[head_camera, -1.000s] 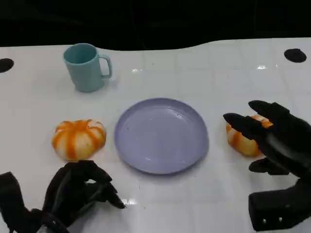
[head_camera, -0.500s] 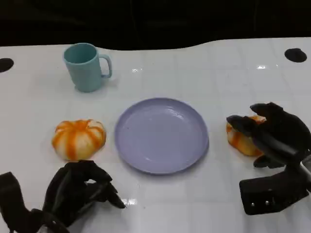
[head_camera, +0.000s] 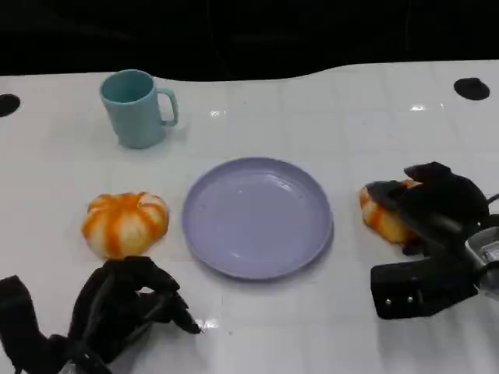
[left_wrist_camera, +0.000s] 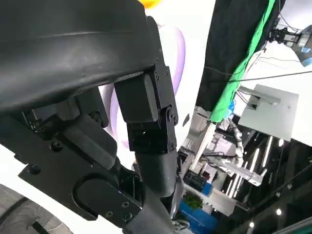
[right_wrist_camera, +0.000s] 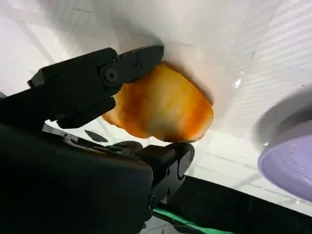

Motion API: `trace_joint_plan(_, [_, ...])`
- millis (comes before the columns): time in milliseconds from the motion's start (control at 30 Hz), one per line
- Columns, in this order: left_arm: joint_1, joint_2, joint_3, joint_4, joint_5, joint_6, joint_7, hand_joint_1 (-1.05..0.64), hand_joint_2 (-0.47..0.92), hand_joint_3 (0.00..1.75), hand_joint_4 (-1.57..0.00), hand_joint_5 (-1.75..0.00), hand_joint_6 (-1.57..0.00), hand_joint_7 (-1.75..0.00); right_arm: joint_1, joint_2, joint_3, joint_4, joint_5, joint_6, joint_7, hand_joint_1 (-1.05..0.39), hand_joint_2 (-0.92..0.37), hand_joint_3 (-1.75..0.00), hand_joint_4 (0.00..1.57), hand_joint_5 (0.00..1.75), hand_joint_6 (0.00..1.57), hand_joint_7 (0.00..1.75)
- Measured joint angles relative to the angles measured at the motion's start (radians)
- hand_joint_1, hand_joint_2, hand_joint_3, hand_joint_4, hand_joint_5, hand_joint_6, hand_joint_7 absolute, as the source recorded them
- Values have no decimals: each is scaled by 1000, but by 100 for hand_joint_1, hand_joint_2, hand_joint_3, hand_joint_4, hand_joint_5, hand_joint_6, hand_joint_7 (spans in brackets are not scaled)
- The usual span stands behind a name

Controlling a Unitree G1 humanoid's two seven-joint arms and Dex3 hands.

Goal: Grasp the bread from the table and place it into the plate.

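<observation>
An orange-striped bread (head_camera: 379, 218) lies on the white table just right of the lilac plate (head_camera: 257, 266). My right hand (head_camera: 437, 204) is open over it from the right. In the right wrist view its fingers (right_wrist_camera: 97, 78) are open on one side of the bread (right_wrist_camera: 161, 105) and the thumb on the other, with the plate's rim (right_wrist_camera: 292, 161) close by. A second, pumpkin-shaped bread (head_camera: 125, 223) sits left of the plate. My left hand (head_camera: 125, 305) rests near the table's front left, fingers curled in on nothing, and its black shell (left_wrist_camera: 97, 122) shows in the left wrist view.
A teal mug (head_camera: 136, 107) stands at the back left, well away from both hands. Dark round holes mark the table's far corners (head_camera: 471, 88). The table's back edge runs along a black background.
My right hand has come down and forward, and its fingers have stayed spread wide, now around the right-hand bread. The left hand, plate, mug and other bread have stayed put.
</observation>
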Motion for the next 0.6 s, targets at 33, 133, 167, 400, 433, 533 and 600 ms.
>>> trace_joint_plan(33, [0, 0, 0, 0, 0, 0, 0, -105, 60, 0, -157, -60, -157, -37, -8, 5, 3, 17, 9, 0, -2, -29, -75, 0, 31, 13, 39, 1])
trace_joint_plan(133, [0, 0, 0, -1, 0, 0, 0, -105, 60, 0, -157, -60, -157, -37, -31, 19, 10, 70, 33, -2, -10, -26, -79, -1, 53, 11, 55, 4])
trace_joint_plan(167, [1, 0, 0, -1, -1, 0, 0, -105, 60, 0, -157, -60, -157, -37, -38, 24, 12, 86, 37, -3, -18, -25, -80, -1, 58, 10, 59, 4])
trace_joint_plan(400, [3, -1, 0, -10, -1, 0, 1, -105, 60, 0, -157, -60, -157, -37, -65, 48, 16, 176, 91, -39, -97, -20, -86, 0, 92, 90, 105, 7])
trace_joint_plan(433, [4, 0, 1, -11, -1, 1, 1, -105, 59, 0, -157, -60, -157, -37, -66, 49, 17, 184, 95, -48, -117, -20, -86, 0, 89, 103, 109, 7])
trace_joint_plan(533, [5, 0, 1, -11, -1, 5, 1, -105, 59, 0, -157, -60, -157, -37, -69, 51, 20, 210, 108, -73, -169, -18, -87, 0, 87, 131, 124, 12])
trace_joint_plan(600, [5, 0, 0, -12, -1, 5, 1, -105, 60, 0, -157, -60, -157, -37, -72, 53, 23, 222, 109, -79, -194, -14, -91, -2, 91, 146, 132, 18])
